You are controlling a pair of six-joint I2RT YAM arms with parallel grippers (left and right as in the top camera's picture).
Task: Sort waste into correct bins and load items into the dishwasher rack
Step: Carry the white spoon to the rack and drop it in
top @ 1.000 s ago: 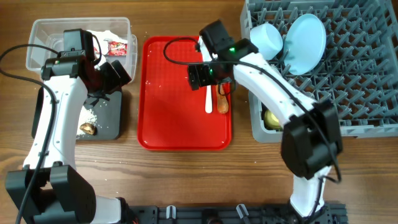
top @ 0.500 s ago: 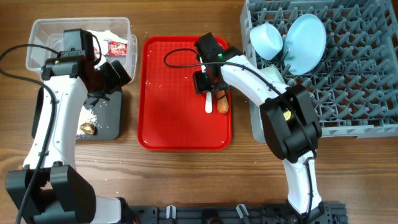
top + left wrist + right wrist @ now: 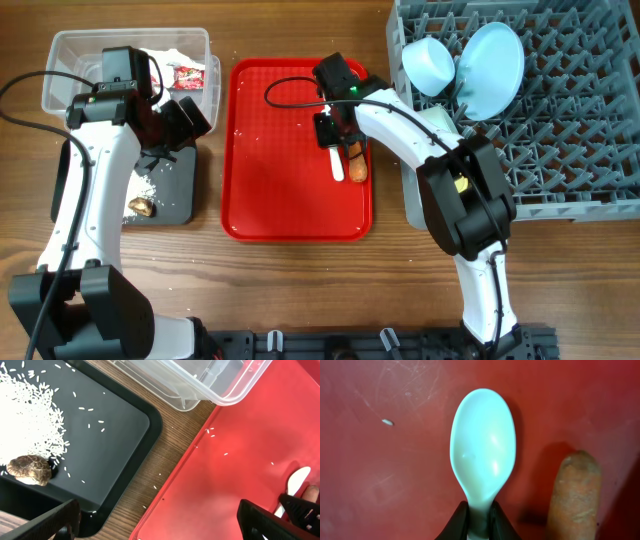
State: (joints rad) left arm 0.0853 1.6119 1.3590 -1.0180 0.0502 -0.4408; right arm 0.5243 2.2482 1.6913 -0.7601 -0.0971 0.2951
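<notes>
No readable text, label, brand, number or sign anywhere; only blurred pale print on the small red snack wrapper (image 3: 187, 75) inside the clear tub (image 3: 100, 36) near the far left corner of the table (image 3: 300, 285), too small and soft to make out as letters

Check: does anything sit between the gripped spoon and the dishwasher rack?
Only the carrot, lying flat on the red tray beside the spoon, on the side toward the dishwasher rack. The right gripper pinches the spoon's handle; lifted, it should clear the carrot.
</notes>
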